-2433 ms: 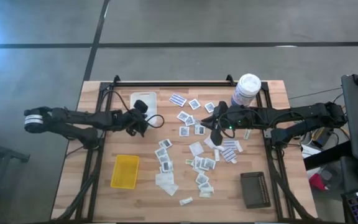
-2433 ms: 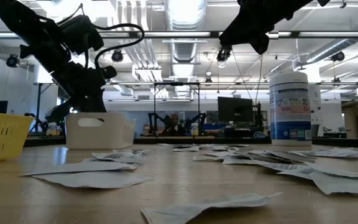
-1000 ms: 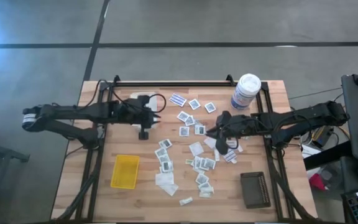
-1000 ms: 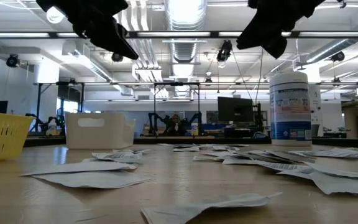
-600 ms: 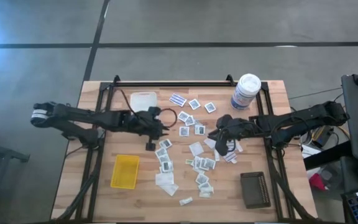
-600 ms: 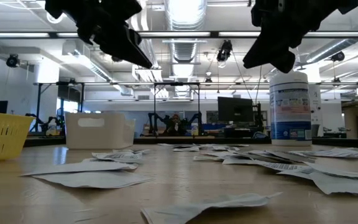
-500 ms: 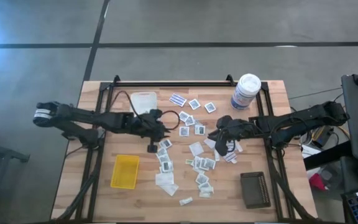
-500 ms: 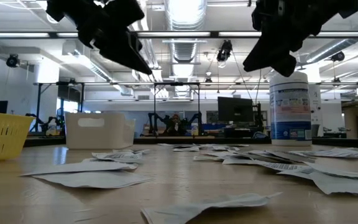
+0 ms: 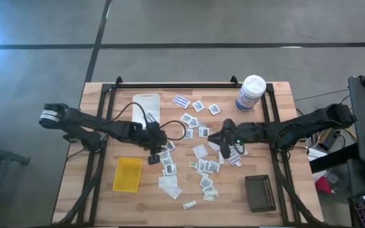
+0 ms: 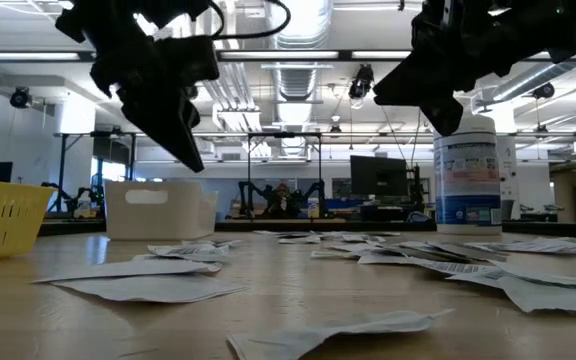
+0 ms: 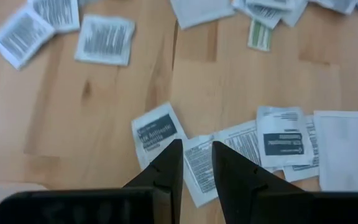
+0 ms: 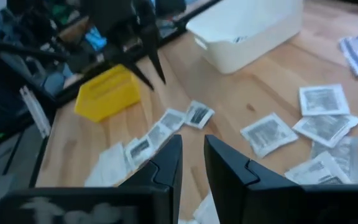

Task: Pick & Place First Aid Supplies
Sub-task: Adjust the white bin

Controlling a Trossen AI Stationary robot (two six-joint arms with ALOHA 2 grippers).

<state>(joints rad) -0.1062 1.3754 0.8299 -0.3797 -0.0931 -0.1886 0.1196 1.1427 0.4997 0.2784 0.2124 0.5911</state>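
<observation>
Your left gripper (image 9: 153, 151) hangs above the left edge of the scatter of first aid packets (image 9: 203, 166), between the white tray (image 9: 146, 105) and the yellow tray (image 9: 127, 174). Its wrist view shows the fingers (image 11: 168, 167) a narrow gap apart with nothing between them — pointed down at a white packet with a dark label (image 11: 157, 132) lying flat on the wooden table (image 9: 100, 190).

Your right gripper (image 9: 224, 143) hovers over the right side of the scatter, near the striped strips (image 9: 234, 152) and the white canister (image 9: 250, 92). Its fingers (image 12: 166, 163) also stand slightly parted and empty.

Most of the packets lie loose on the tabletop — at least one is in the white tray. The black tray (image 9: 260, 192) sits at the near right corner.
</observation>
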